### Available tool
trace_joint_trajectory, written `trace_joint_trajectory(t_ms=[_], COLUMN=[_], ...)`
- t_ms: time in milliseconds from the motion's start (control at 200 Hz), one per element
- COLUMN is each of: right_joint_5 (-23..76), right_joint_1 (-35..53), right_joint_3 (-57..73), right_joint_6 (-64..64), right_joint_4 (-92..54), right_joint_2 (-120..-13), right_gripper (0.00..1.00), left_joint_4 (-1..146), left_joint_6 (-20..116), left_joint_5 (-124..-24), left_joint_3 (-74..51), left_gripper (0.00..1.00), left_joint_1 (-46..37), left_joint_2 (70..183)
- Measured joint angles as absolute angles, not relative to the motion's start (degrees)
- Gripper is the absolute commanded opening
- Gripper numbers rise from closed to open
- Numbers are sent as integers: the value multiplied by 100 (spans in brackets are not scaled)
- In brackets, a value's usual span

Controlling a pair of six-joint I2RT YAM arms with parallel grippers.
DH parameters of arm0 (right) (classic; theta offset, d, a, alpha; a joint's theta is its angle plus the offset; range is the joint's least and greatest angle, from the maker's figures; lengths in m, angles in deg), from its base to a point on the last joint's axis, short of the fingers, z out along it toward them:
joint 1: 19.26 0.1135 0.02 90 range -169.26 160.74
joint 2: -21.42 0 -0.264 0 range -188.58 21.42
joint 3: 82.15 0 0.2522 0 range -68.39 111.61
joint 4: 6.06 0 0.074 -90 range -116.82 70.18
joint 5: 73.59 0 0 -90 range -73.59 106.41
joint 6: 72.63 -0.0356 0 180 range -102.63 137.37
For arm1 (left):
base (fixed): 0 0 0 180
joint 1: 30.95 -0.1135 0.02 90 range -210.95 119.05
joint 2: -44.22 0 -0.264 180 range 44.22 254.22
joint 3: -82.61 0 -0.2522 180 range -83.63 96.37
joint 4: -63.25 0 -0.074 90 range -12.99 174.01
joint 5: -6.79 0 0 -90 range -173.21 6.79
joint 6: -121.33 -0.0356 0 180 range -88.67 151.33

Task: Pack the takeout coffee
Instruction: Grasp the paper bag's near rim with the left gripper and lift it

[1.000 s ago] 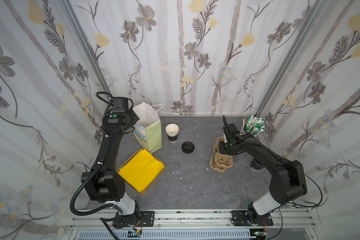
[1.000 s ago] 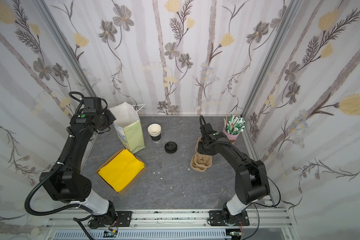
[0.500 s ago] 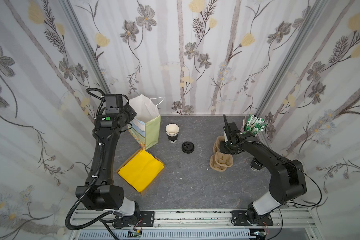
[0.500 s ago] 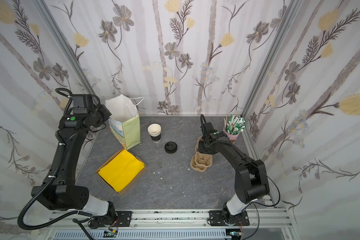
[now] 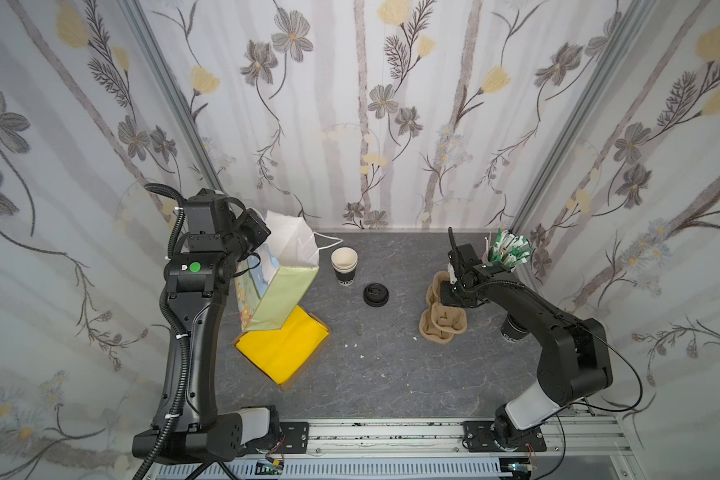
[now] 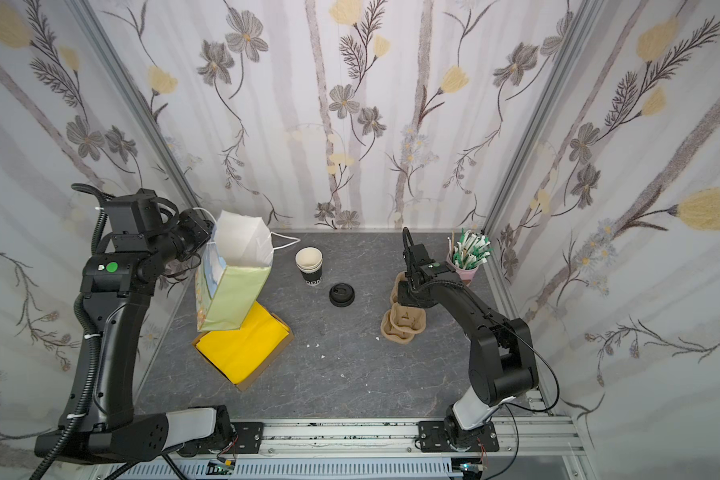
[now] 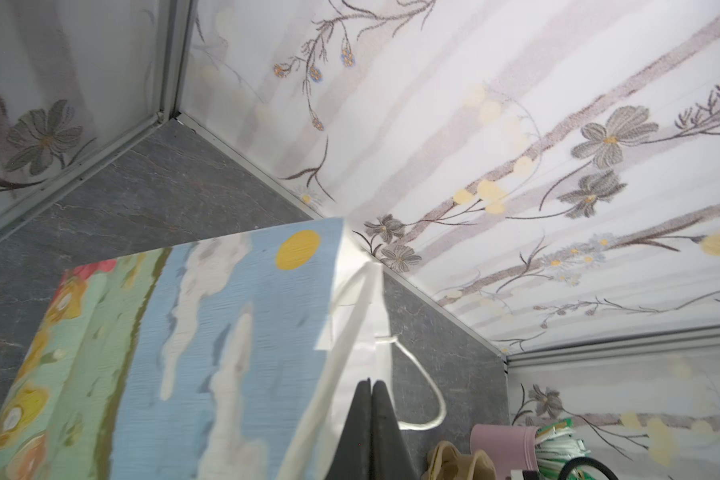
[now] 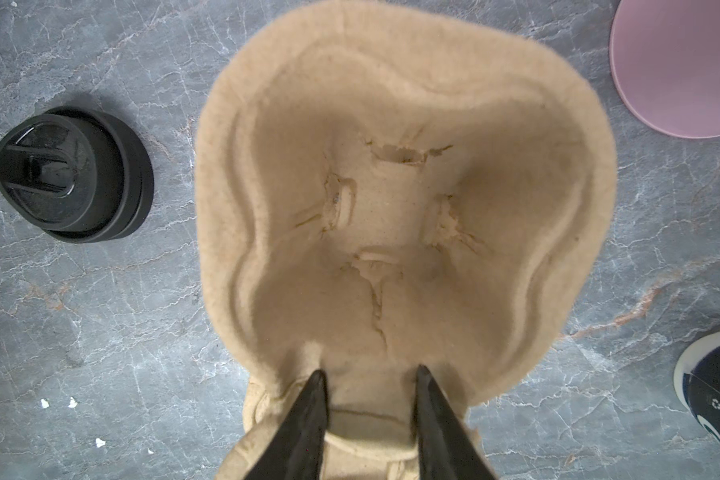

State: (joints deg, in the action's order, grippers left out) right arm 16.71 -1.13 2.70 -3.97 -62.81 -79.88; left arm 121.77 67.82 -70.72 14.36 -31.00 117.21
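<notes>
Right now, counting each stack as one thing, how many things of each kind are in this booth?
paper bag: 1
black cups, stacked or single: 2
black lid: 1
brown cup trays: 2
pink pot of sticks: 1
box of yellow napkins: 1
Total: 8

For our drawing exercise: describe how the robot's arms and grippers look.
The left arm and right arm are matte black with rounded links, a pale grey segment by each base, a round green sticker on each. Ribbed conduit with white ties follows the left; a thin cable loops off the right. The left gripper and right gripper have tapered black fingers.
</notes>
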Motion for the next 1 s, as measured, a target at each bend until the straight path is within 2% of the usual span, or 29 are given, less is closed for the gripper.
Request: trace_joint_trajectory(t_ms=[210, 425, 535, 824, 999], right_joint_5=[1778, 1822, 1824, 1822, 1822], right_joint_1=[-115, -115, -117, -159, -211], right_joint_3=[194, 211, 255, 419, 436], right_joint_6=[-347, -338, -343, -354, -351], right_joint_4=[-6274, -6195, -6158, -6141, -6134], right_joint_2=[-7994, -8025, -8027, -8128, -8154], right_gripper=[35, 35, 35, 35, 35], left_joint_4=[12098, 12054, 12107, 12131, 12428], left_joint_6=[6929, 6926, 6898, 6605, 6642], left_joint_5=[-6806, -7374, -7514, -8438, -9424], left_joint_3=[1198, 709, 621, 1648, 2575], left_gripper=[0, 0, 0, 1, 12], left_joint_1=[-2709, -2654, -2320, -403, 1251], left_joint_2=[11397, 11290, 11437, 12055, 13039])
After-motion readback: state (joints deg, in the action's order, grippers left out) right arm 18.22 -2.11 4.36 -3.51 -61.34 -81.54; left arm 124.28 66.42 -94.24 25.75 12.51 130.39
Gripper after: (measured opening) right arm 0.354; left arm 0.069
